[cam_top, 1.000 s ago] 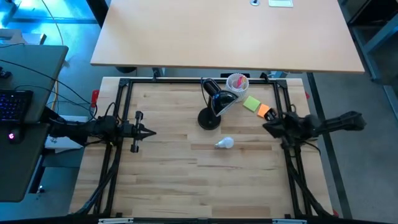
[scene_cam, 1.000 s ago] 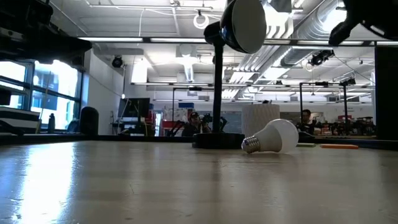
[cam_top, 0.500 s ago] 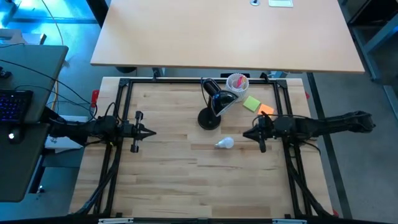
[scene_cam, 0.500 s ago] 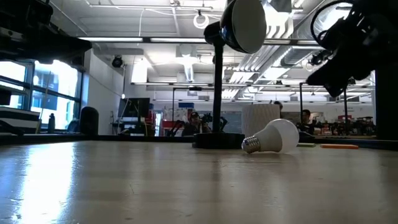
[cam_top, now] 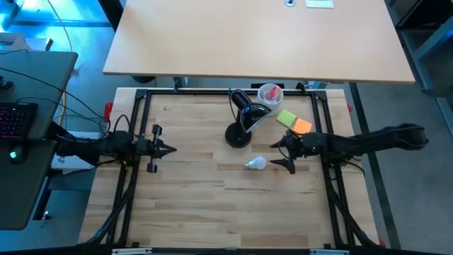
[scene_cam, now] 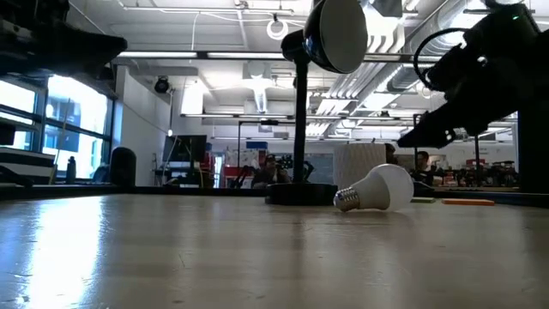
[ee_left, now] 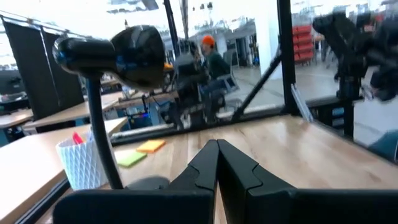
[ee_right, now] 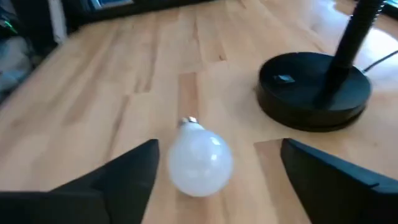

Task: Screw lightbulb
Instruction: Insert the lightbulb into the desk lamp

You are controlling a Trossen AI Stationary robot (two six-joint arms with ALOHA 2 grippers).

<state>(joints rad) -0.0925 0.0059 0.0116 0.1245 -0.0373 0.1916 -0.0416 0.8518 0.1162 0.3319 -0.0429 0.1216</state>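
The white lightbulb (cam_top: 256, 163) lies on its side on the wooden table, its silvery screw base (ee_right: 188, 122) pointing toward the table's left edge; it also shows in the low view (scene_cam: 377, 189). The black desk lamp (cam_top: 241, 119) stands just beyond it on its round base (ee_right: 313, 91), head (scene_cam: 336, 34) raised. My right gripper (cam_top: 280, 155) is open, a little to the right of the bulb and above the table, its fingers (ee_right: 118, 171) standing wide on either side without touching. My left gripper (cam_top: 170, 149) is shut at the table's left side.
A white ribbed cup (cam_top: 270, 93) with pens stands behind the lamp. Green (cam_top: 286, 117) and orange (cam_top: 302, 126) sticky notes lie right of the lamp. A black frame (cam_top: 212, 91) borders the table. Bare wood lies in the near half (cam_top: 226, 205).
My right gripper has gone from the table's right edge toward the left, toward the lightbulb, coming lower, and now stands open just right of it. The bulb and the lamp have stayed where they were.
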